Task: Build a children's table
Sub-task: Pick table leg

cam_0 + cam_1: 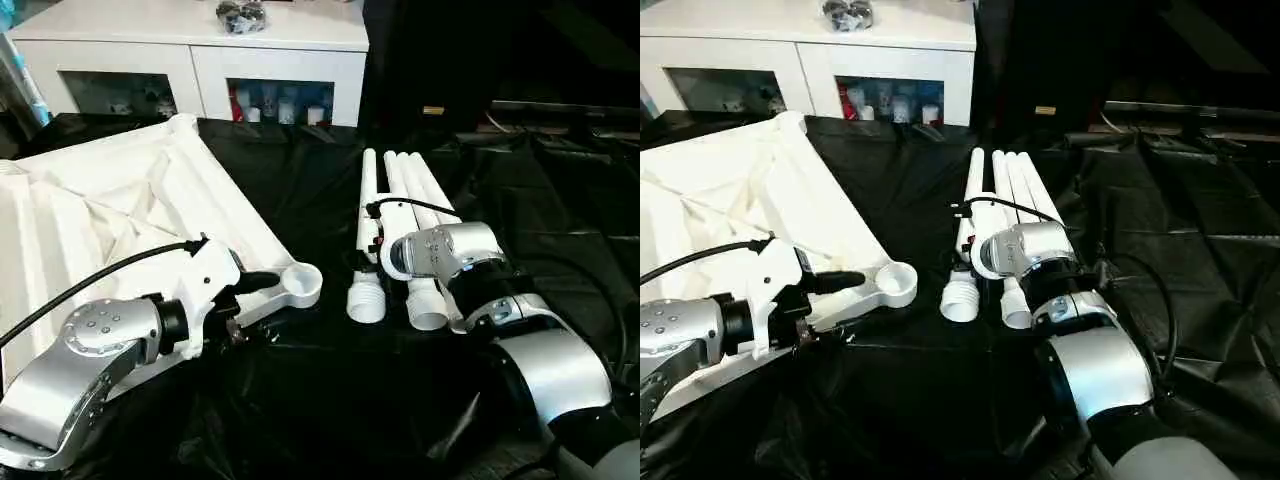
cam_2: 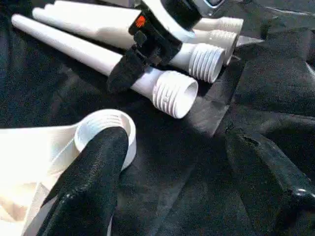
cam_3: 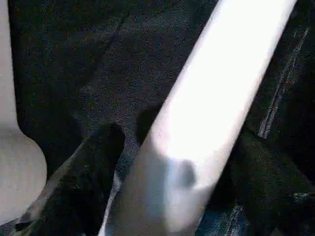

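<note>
The children's table top (image 1: 110, 200) lies upside down at the left on the black cloth, ribs up. Its near corner socket (image 1: 300, 283) points toward the legs. My left gripper (image 1: 250, 305) is open at that corner. One of its fingers (image 2: 93, 177) lies over the arm leading to the socket, and the other finger (image 2: 266, 172) hangs above the cloth. Several white legs (image 1: 400, 190) lie side by side in the middle, threaded ends toward me. My right gripper (image 3: 182, 147) sits over the leftmost leg (image 1: 367, 290), its fingers closing around it.
A white cabinet (image 1: 200, 50) with glass doors stands behind the work table, with a dark bundle (image 1: 240, 15) on top. Wrinkled black cloth (image 1: 330, 400) covers the work table. Black cables (image 1: 600, 300) run along the right side.
</note>
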Robot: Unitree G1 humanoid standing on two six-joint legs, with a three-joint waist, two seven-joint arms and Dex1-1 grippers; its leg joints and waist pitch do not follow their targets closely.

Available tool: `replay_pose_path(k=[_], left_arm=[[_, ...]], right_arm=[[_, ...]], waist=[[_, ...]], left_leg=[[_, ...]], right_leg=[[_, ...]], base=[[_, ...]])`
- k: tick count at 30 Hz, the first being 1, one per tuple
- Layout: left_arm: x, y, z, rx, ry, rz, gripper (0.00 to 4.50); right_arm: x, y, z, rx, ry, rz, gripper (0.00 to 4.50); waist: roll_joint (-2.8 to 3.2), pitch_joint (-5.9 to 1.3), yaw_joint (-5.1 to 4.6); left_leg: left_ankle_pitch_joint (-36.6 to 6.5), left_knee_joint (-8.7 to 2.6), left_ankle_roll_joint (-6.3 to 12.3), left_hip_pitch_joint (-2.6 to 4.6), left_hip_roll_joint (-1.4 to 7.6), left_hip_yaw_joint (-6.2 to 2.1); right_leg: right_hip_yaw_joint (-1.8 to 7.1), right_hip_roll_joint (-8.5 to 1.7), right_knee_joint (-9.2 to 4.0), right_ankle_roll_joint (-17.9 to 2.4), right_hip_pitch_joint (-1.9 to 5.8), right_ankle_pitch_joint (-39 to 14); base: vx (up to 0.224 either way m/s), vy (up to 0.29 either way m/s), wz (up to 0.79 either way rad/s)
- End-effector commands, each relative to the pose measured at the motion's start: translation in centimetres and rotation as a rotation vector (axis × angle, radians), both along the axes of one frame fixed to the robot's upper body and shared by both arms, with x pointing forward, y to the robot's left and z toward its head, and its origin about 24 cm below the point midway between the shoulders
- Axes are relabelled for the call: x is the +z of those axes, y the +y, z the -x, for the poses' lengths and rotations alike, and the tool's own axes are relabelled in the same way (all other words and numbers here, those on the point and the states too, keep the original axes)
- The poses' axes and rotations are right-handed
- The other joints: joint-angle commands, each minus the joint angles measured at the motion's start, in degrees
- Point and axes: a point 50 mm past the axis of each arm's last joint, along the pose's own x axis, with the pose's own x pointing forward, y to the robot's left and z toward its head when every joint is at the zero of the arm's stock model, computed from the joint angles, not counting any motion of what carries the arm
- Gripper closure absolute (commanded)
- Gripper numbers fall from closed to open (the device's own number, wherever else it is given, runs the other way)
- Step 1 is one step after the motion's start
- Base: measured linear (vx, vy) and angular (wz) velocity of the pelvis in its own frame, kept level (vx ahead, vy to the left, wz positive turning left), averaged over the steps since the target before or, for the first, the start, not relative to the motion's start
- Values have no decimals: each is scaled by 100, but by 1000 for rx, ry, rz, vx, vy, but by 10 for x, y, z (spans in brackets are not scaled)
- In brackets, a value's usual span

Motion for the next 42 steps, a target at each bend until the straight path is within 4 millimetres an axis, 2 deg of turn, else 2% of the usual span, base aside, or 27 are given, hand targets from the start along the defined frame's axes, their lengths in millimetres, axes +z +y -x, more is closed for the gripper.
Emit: replay_pose_path(k=[1,7,8,10,14,15,19,25,26,27,28,29,31,32,33,34,35,36,38,39,40,42], left_arm=[[2,0,1,0,9,-9,94],[1,2,-5,32,-16,-41,94],[1,2,-5,33,-17,-44,94],[1,1,-7,36,-20,-44,94],[2,-2,-9,37,-21,-20,94],[2,-5,-11,40,-23,-12,94],[1,-8,-13,52,-34,-7,94],[5,-8,-16,78,-47,23,94],[6,-7,-19,106,-53,39,94],[6,-7,-19,106,-53,39,94],[8,-6,-23,140,-56,55,94],[10,-6,-27,178,-56,81,94],[12,-5,-33,232,-53,118,94],[15,-5,-39,289,-47,159,94],[18,-5,-48,367,-34,226,94],[21,-5,-56,439,-20,296,94],[24,-7,-62,486,-1,361,94],[24,-7,-62,486,-1,361,94],[28,-15,-69,504,48,485,94],[28,-21,-73,500,68,525,94],[28,-21,-73,500,68,525,94],[28,-35,-79,478,97,559,94]], right_arm=[[1,-2,-1,-12,13,5,138],[2,-7,-2,-49,14,-16,188],[2,-6,-2,-49,19,-24,196],[3,-6,-1,-47,25,-33,211],[1,-7,-1,-50,30,-34,240],[1,-8,0,-63,33,-45,246],[1,-9,0,-85,36,-74,266],[4,-7,0,-78,22,-134,267],[7,-7,0,-71,6,-169,267],[7,-7,0,-71,6,-169,267],[10,-6,-1,-65,-11,-206,267],[15,-6,-1,-61,-31,-244,267],[20,-6,-2,-55,-69,-292,267],[26,-6,-2,-43,-117,-340,267],[34,-7,-3,-35,-197,-402,267],[43,-9,-1,-10,-280,-459,267],[50,-10,1,16,-341,-509,267],[50,-10,1,16,-341,-509,267],[60,-11,10,80,-386,-598,267],[68,-12,19,160,-429,-664,267],[68,-12,19,160,-429,-664,268],[78,-13,40,308,-474,-774,268]], waist=[[53,-353,-14],[85,-359,-20],[62,-359,-27],[90,-358,-31],[89,-359,-40],[114,-364,-38],[93,-379,-47],[87,-372,-42],[57,-370,-44],[61,-364,-39],[68,-370,-32],[39,-374,-18],[46,-377,-17],[9,-370,0],[19,-384,11],[11,-383,37],[-11,-397,77],[-11,-397,77],[-51,-400,112],[-50,-403,120],[-56,-393,139],[-57,-384,151]], left_leg=[[-534,-452,-419,165,358,-91],[-494,-444,-405,162,355,-99],[-488,-443,-380,159,356,-95],[-493,-444,-378,167,356,-97],[-560,-450,-422,172,358,-100],[-548,-445,-435,177,358,-101],[-403,-429,-388,164,350,-101],[-430,-435,-335,162,361,-104],[-451,-436,-323,161,362,-98],[-456,-437,-313,155,362,-97],[-442,-432,-306,160,365,-97],[-341,-432,-254,157,364,-97],[-313,-431,-235,155,361,-104],[-302,-426,-218,149,361,-85],[-238,-417,-215,154,370,-93],[-230,-417,-184,162,372,-90],[-139,-400,-108,151,370,-94],[-139,-400,-108,151,370,-94],[17,-385,116,125,362,-109],[37,-381,152,132,367,-107],[-4,-380,216,123,365,-101],[-6,-383,269,129,367,-103]], right_leg=[[197,-401,-318,-1461,138,557],[195,-400,-316,-1475,148,644],[196,-399,-322,-1474,154,656],[191,-394,-322,-1480,146,637],[187,-393,-320,-1510,148,609],[188,-399,-316,-1517,148,639],[186,-393,-303,-1538,169,904],[182,-402,-314,-1568,174,831],[186,-402,-320,-1576,179,800],[191,-403,-322,-1570,183,797],[194,-407,-319,-1557,186,825],[195,-406,-313,-1547,198,950],[187,-409,-313,-1554,193,935],[201,-404,-312,-1528,209,983],[202,-413,-299,-1540,217,1122],[203,-421,-320,-1538,211,1153],[202,-423,-308,-1518,241,1381],[202,-423,-308,-1518,241,1381],[199,-435,-309,-1562,257,1476],[200,-440,-314,-1576,244,1448],[204,-438,-336,-1541,261,1361],[206,-428,-352,-1501,261,1317]], base=[[0,0,0],[0,0,0],[0,0,0],[0,0,0],[0,0,0],[0,0,0],[0,0,0],[0,0,0],[0,0,0],[0,0,0],[0,0,0],[0,0,0],[0,0,0],[0,0,0],[0,0,0],[0,0,0],[0,0,0],[0,0,0],[0,0,0],[0,0,0],[0,0,0],[0,0,0]])
